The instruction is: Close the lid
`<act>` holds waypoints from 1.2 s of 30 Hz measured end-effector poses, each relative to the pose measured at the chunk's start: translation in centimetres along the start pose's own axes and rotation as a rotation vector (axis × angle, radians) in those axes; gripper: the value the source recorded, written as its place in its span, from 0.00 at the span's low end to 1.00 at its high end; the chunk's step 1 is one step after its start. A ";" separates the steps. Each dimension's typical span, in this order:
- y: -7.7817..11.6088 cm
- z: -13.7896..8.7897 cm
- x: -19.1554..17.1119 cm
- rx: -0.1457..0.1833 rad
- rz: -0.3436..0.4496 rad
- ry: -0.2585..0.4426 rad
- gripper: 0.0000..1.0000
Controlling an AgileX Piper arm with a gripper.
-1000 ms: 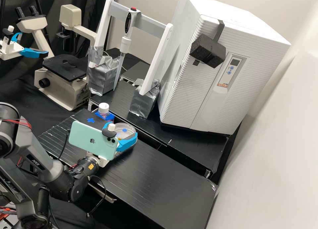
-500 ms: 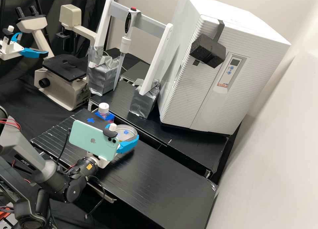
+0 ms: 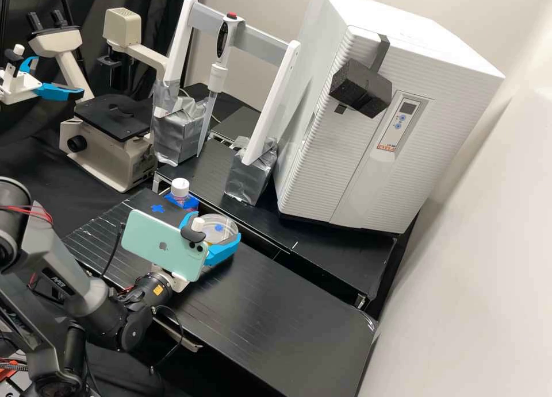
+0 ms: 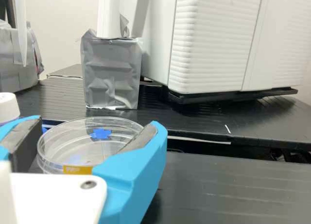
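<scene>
Near the far edge of the bench, my gripper (image 3: 204, 231) is shut on the clear round lid (image 3: 226, 222), whose top carries a blue cross mark. In the wrist view the gripper (image 4: 90, 141) has its two dark-padded blue fingers on opposite sides of the lid (image 4: 116, 126). An orange label shows low on the clear side wall, and a fainter blue patch shows through the plastic. The fingers hide much of the dish's side, so I cannot tell whether the lid sits flush on a dish base.
A white-capped bottle (image 3: 180, 188) stands beside the gripper, near a blue cross on the bench (image 3: 276, 305). Behind are foil-wrapped blocks (image 3: 248, 178) bearing a white frame with a pipette, a large white incubator (image 3: 322, 173) and a microscope (image 3: 112, 150).
The gripper and the lid between its fingers have hardly moved in the high view. The arm's lower links swung left, then back again.
</scene>
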 end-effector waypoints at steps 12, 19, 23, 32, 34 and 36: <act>0.5 0.0 -0.3 -0.018 0.041 -0.017 0.00; 0.9 0.0 -0.7 -0.043 0.070 -0.042 0.00; 0.9 0.0 -0.7 -0.029 0.065 -0.045 0.00; 0.7 0.5 -0.6 0.002 0.049 -0.052 0.00; 0.7 0.5 -0.5 0.005 0.047 -0.053 0.00; 0.7 0.5 -0.5 0.011 0.048 -0.053 0.00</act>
